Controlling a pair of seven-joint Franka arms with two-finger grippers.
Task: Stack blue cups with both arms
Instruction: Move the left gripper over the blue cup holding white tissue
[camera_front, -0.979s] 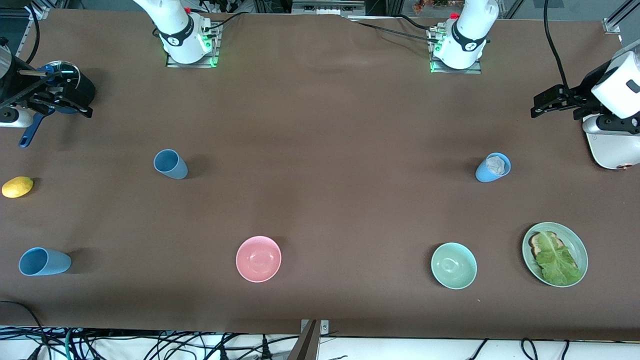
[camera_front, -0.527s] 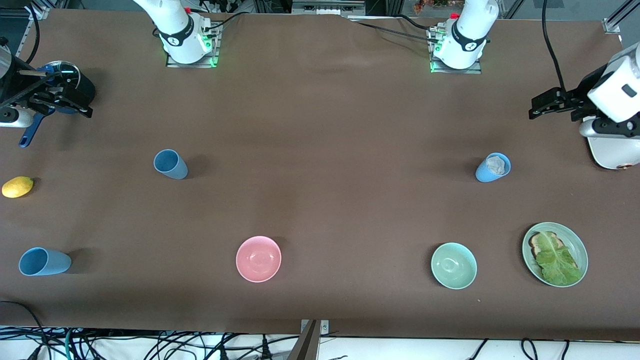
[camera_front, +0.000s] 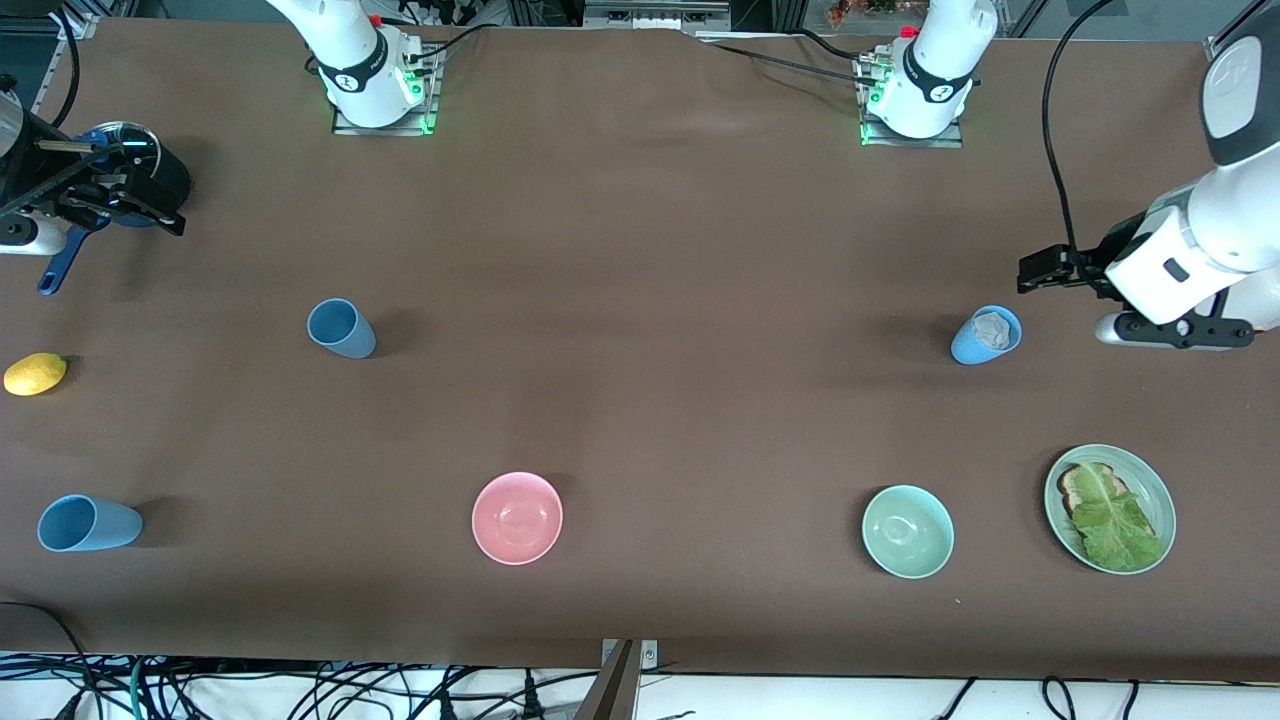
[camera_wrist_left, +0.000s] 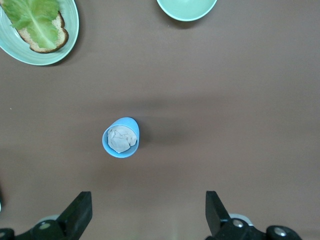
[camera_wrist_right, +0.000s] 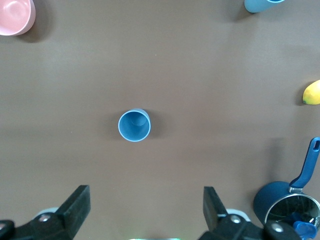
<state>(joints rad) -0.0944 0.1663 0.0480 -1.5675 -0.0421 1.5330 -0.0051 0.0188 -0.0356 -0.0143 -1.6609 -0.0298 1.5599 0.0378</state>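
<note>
you're seeing both grippers hanging spread and empty — the left gripper (camera_front: 1032, 272) beside the bright blue cup (camera_front: 985, 336) holding a grey wad, the right gripper (camera_front: 150, 205) waiting well apart from the slate-blue cup (camera_front: 341, 328) on the bench (camera_front: 640, 330).

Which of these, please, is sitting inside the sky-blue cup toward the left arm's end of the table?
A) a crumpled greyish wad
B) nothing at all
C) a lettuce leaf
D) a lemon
A: the left wrist view looks straight down into the sky-blue cup and shows a crumpled greyish wad filling its mouth; the front view shows the same.
</note>
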